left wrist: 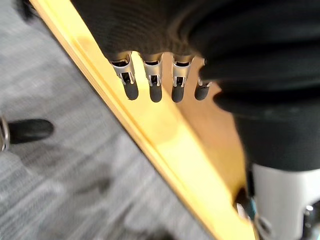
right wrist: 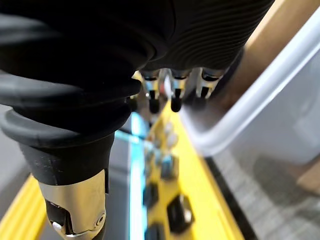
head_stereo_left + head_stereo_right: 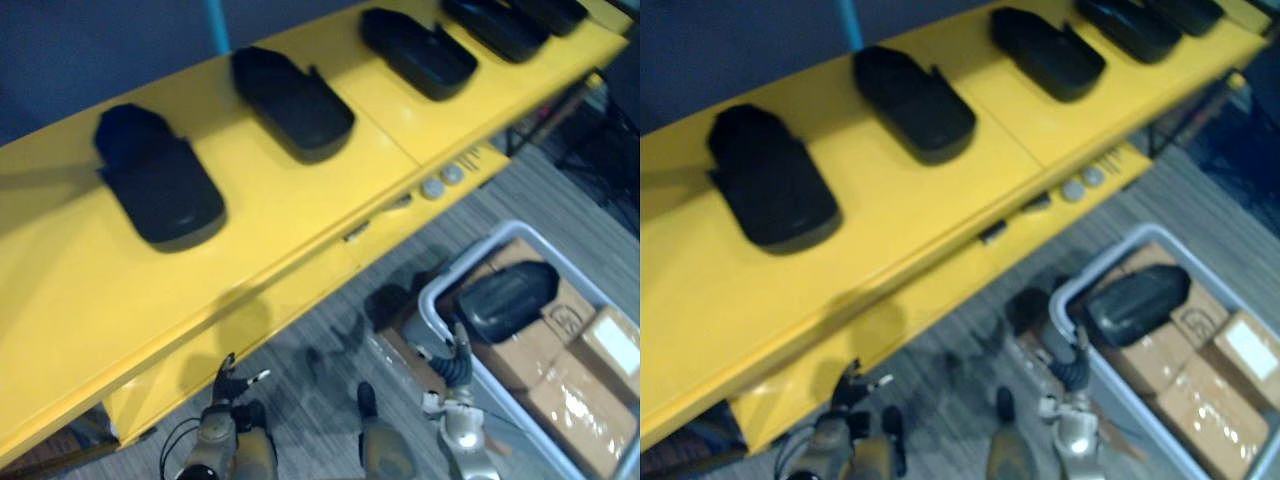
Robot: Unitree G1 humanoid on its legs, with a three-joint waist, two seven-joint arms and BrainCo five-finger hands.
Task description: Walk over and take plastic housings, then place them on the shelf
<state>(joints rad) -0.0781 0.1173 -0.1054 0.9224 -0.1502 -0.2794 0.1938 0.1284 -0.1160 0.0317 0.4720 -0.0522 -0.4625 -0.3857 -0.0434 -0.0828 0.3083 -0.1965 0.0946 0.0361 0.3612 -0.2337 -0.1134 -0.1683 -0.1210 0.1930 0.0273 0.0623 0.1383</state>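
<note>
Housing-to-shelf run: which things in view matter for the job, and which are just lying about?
Job:
yellow shelf
black housings in a row on it
black housing in the grey bin

Lying about:
cardboard boxes under that housing in the bin
two small grey round parts on the shelf's lower ledge

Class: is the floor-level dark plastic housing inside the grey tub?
Inside: dark plastic housing rests on cardboard boxes within grey tub's rim.
</note>
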